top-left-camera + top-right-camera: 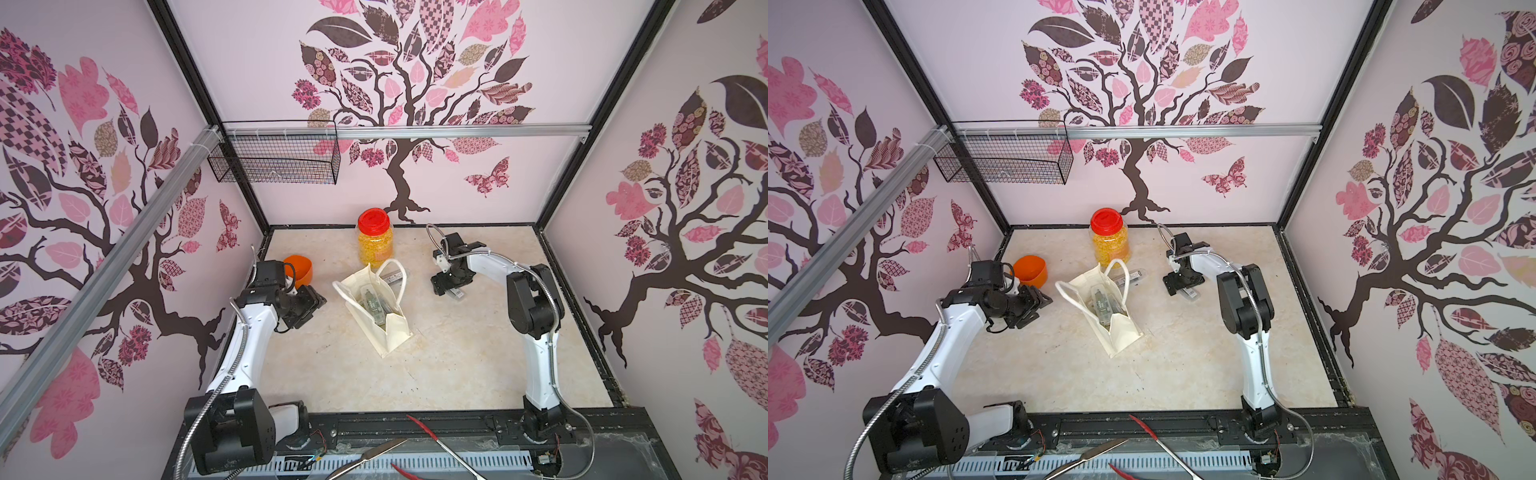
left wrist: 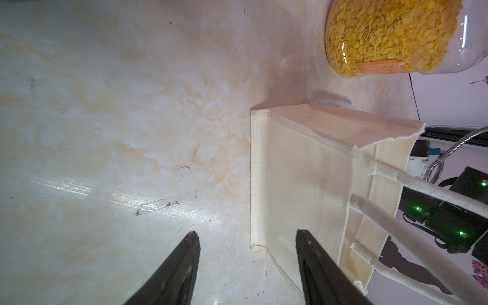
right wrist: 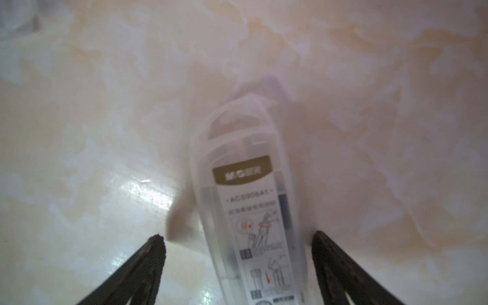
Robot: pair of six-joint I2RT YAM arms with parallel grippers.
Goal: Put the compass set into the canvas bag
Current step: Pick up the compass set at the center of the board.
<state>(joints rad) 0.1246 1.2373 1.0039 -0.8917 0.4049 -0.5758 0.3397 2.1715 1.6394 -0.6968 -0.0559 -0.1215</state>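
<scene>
The clear compass set case [image 3: 203,169] carries a white label [image 3: 253,211]. A gold-brown badge [image 3: 241,169] at its head reads "M&G", followed by characters too blurred to read. Below stands the code "ACS908A1". The finer print under that is illegible. On the jar [image 2: 390,34], an orange label [image 2: 380,67] holds small print, unreadable.

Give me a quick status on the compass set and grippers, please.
Left gripper open, empty, beside canvas bag. Right gripper open, straddling compass set on table. Bag mouth open, at least two cases already inside.
</scene>
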